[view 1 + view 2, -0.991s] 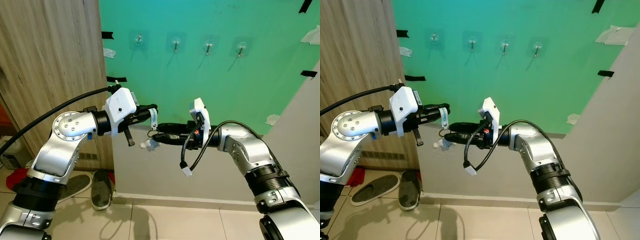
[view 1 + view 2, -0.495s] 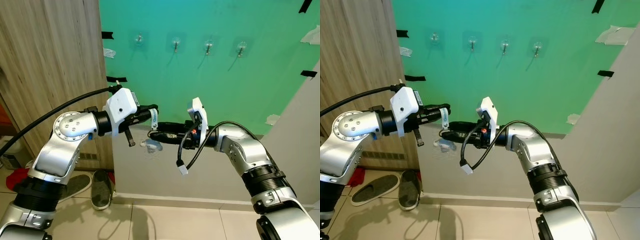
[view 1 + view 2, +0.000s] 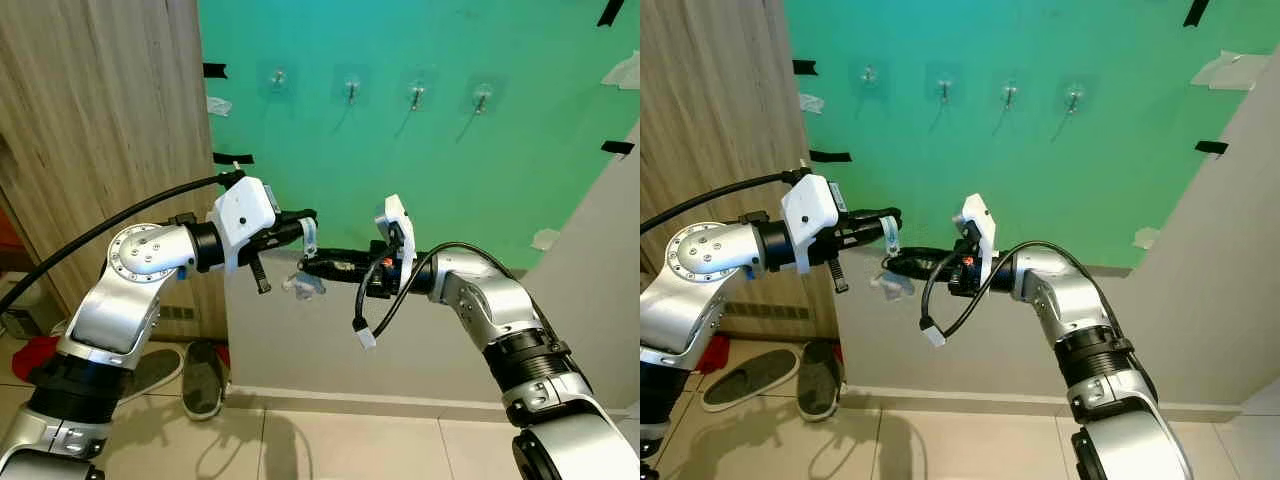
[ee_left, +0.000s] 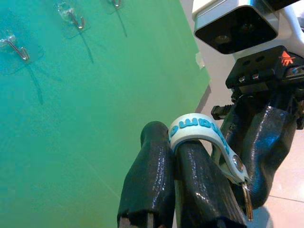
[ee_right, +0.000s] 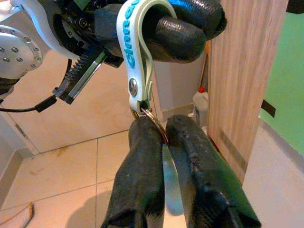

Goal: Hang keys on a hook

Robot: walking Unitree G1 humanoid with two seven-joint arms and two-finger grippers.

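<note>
Keys (image 5: 167, 183) hang apparently blade-down from strap (image 5: 137, 57), between both end effectors.

We see silver arms, white wrist camera housings, black rubbery fingers (image 4: 156, 180), black looping cables, orange mark.

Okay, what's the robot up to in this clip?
It holds a set of keys in mid-air between both arms. The left gripper has the white key strap looped over one finger, while the right gripper is shut on the keys just below. The hooks on the green wall are bare.
</note>
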